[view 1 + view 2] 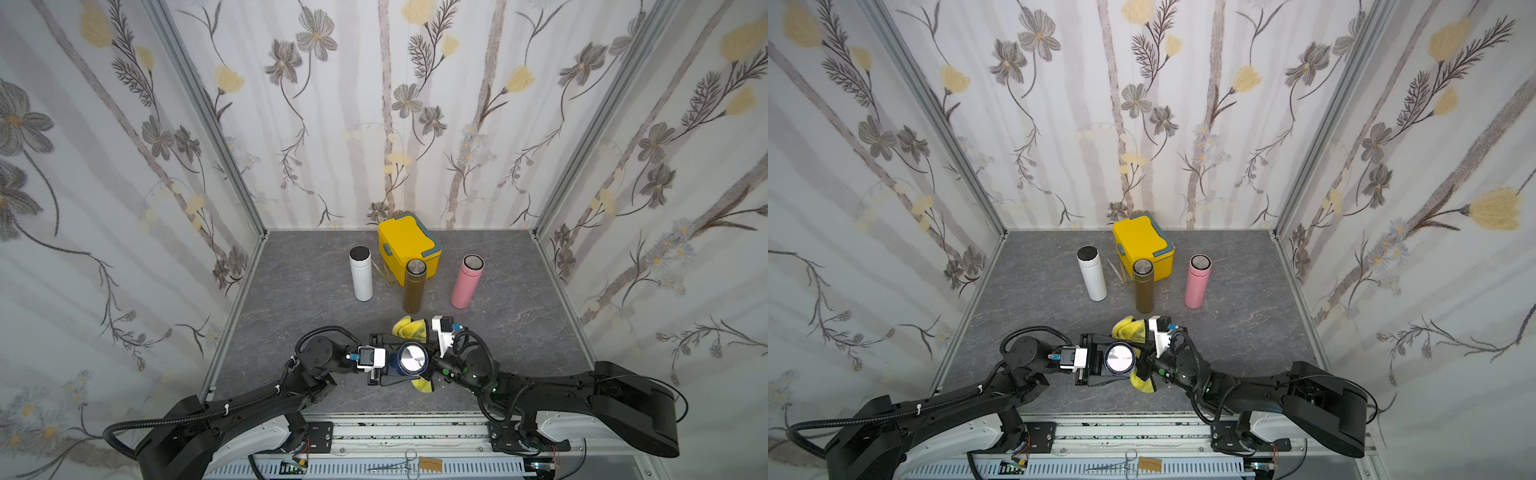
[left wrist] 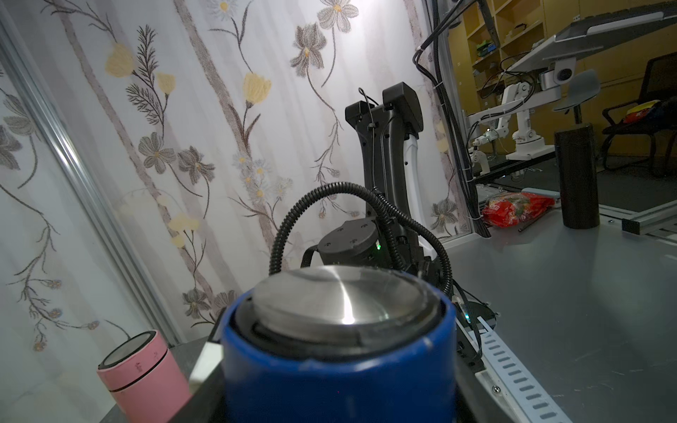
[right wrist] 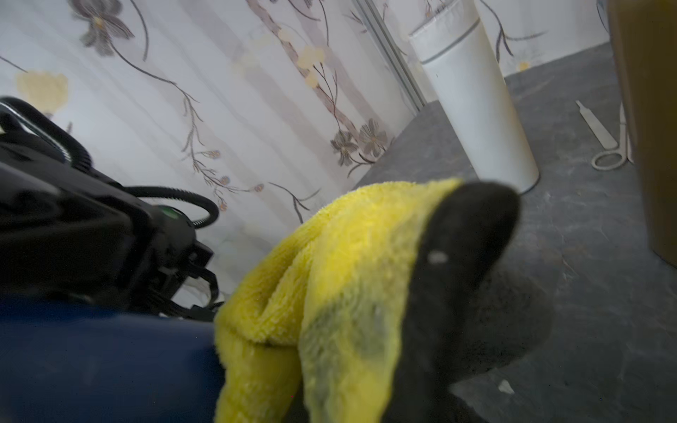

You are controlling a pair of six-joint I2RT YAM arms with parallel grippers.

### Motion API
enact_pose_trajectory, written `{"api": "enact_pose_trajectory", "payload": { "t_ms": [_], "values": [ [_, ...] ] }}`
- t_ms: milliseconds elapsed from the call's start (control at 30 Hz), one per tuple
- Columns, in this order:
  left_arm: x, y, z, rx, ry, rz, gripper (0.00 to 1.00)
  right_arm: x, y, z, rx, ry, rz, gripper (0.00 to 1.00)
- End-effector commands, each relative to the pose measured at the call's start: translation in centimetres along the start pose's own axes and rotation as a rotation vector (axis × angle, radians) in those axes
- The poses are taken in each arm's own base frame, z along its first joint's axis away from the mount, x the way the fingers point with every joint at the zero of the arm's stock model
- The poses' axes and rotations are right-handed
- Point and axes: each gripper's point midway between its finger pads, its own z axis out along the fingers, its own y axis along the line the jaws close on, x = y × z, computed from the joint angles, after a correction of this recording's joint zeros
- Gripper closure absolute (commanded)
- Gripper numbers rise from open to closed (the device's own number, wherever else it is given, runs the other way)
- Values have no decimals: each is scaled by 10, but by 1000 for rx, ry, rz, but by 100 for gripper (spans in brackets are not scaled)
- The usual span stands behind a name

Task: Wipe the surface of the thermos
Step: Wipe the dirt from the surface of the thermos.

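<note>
Where both top views place the blue thermos (image 1: 411, 358) upright between the arms, left gripper (image 1: 390, 360) clamps it. Left wrist: lid (image 2: 340, 296) uppermost. Right wrist: right gripper (image 3: 410, 256) pinched on yellow cloth (image 3: 329, 274) against thermos; hard rubbing may twist it loose.

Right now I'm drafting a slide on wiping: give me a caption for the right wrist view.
The right gripper clamps a yellow cloth against the blue thermos; a white thermos stands beyond.

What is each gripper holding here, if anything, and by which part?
Left gripper clamps the blue thermos around its body, a jaw on each side. Right gripper pinches the yellow cloth near its middle, both ends sticking out free.
</note>
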Motion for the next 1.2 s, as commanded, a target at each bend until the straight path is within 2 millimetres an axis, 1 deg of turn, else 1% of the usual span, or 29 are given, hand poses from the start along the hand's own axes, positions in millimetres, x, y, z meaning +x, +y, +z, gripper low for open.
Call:
{"api": "enact_pose_trajectory", "payload": {
  "t_ms": [0, 167, 233, 267, 333, 433, 500, 533, 567, 600, 667, 733, 800, 867, 900, 967, 1033, 1100, 1167],
  "values": [
    [-17, 1, 2, 6, -55, 88, 100, -25, 31, -7, -137, -94, 3, 100],
    [-15, -2, 4, 24, -50, 85, 100, -71, 66, -16, -172, -169, -89, 100],
    [-14, -3, 4, 32, -46, 90, 100, -80, 75, -21, -199, -193, -99, 100],
    [-13, -4, 4, 38, -43, 91, 100, -79, 77, -23, -214, -194, -101, 100],
    [-13, -6, 4, 50, -40, 97, 100, -69, 73, -21, -225, -172, -87, 100],
    [-12, -10, 4, 67, -38, 100, 100, -37, 49, -11, -183, -101, -53, 100],
    [-11, -11, 4, 75, -36, 102, 100, -23, 36, -8, -157, -76, -49, 100],
    [-10, -12, 5, 78, -33, 103, 100, -21, 31, -7, -145, -75, -47, 100],
    [-10, -13, 5, 82, -30, 103, 100, -21, 29, -6, -141, -74, -45, 100],
    [-9, -13, 5, 84, -27, 105, 100, -23, 32, -5, -148, -75, -50, 100],
    [-8, -15, 6, 88, -22, 111, 100, -34, 44, -3, -168, -80, -83, 100],
    [-7, -18, 6, 100, -20, 120, 100, -52, 61, -3, -189, -98, -108, 100],
    [-5, -21, 6, 115, -18, 127, 100, -66, 77, -5, -226, -111, -130, 100],
    [-4, -25, 6, 135, -17, 130, 100, -73, 91, -8, -280, -125, -137, 100],
    [-5, -26, 6, 144, -19, 133, 100, -72, 94, -8, -301, -121, -134, 100],
    [-5, -29, 6, 158, -19, 137, 100, -61, 90, -3, -310, -94, -124, 100],
    [-4, -31, 6, 165, -18, 141, 100, -44, 72, 3, -265, -65, -95, 100],
    [-5, -33, 5, 169, -18, 145, 100, -31, 55, 3, -235, -56, -66, 100],
    [-6, -34, 5, 171, -20, 149, 100, -26, 46, -1, -233, -66, -49, 100]
  ]
}}
